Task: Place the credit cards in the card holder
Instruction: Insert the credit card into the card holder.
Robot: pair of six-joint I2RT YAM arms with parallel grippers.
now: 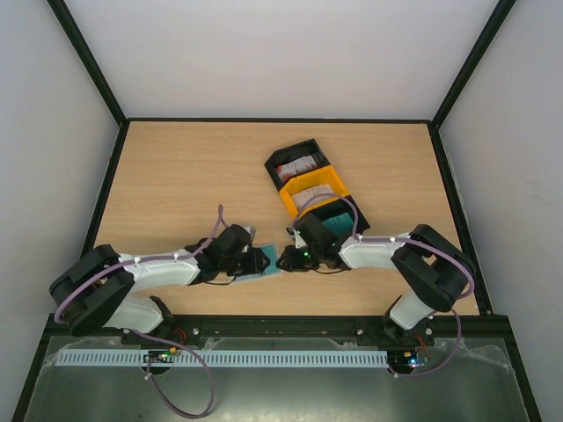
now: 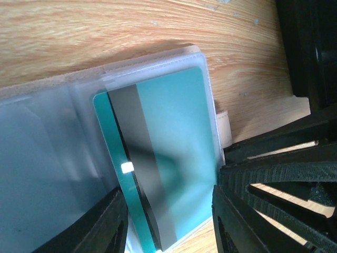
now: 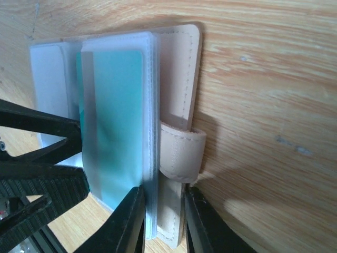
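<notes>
L gripper (image 2: 168,211) straddles thin, stiff, slick teal card (image 2: 174,147) (clamped? can't tell), best taken by long edges; R gripper (image 3: 164,211) pinches soft card holder (image 3: 181,79) edge.

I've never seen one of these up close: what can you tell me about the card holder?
The card holder lies open on the wooden table. Its cover looks like beige stitched leather with a strap loop; inside are clear plastic sleeves, one holding a teal card. The right gripper pinches one edge.
</notes>
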